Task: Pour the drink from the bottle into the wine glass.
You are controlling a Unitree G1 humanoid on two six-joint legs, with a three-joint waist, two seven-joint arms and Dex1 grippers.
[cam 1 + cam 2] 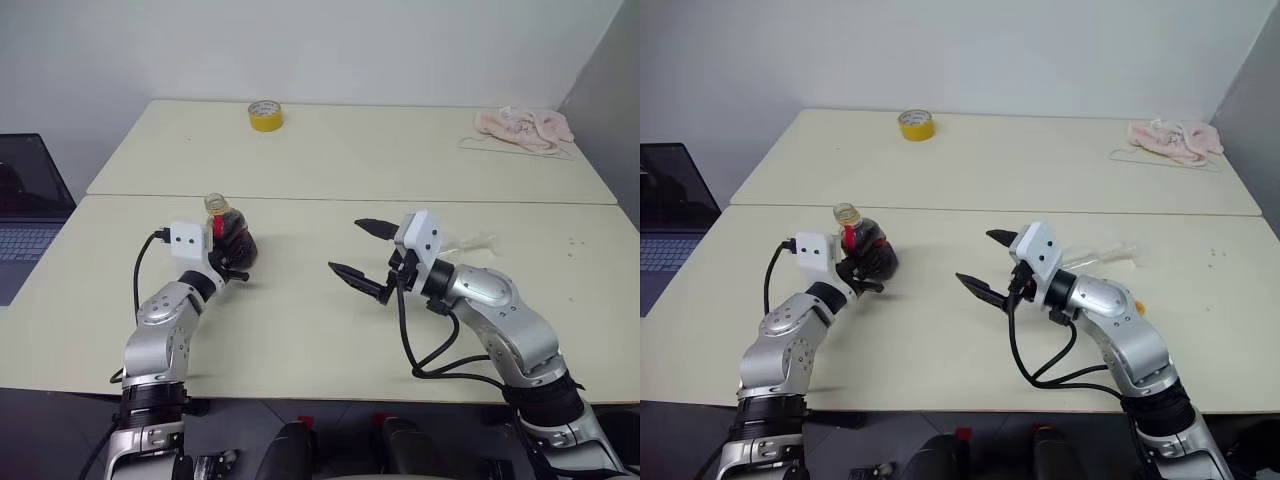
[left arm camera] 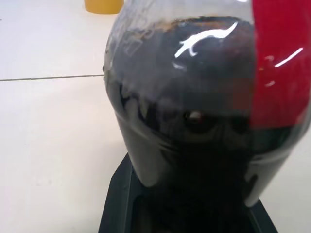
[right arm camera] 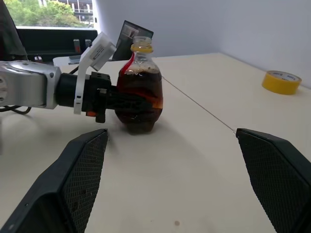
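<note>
Upright bottle [image 1: 231,236] in left end effector [image 1: 234,262], right end effector [image 1: 364,252] open

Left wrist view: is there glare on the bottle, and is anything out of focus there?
In the left wrist view, white glare streaks cross the bottle and its red label; the yellow tape roll behind is soft. In the right wrist view the bottle looks sharp.

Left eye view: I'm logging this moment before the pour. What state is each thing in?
bottle: upright on the table, well filled with dark drink
left pincer: shut on the bottle
right pincer: open, empty
wine glass: seems to lie on its side, empty
tape roll: lying flat
pink cloth: crumpled
laptop: lid open
</note>
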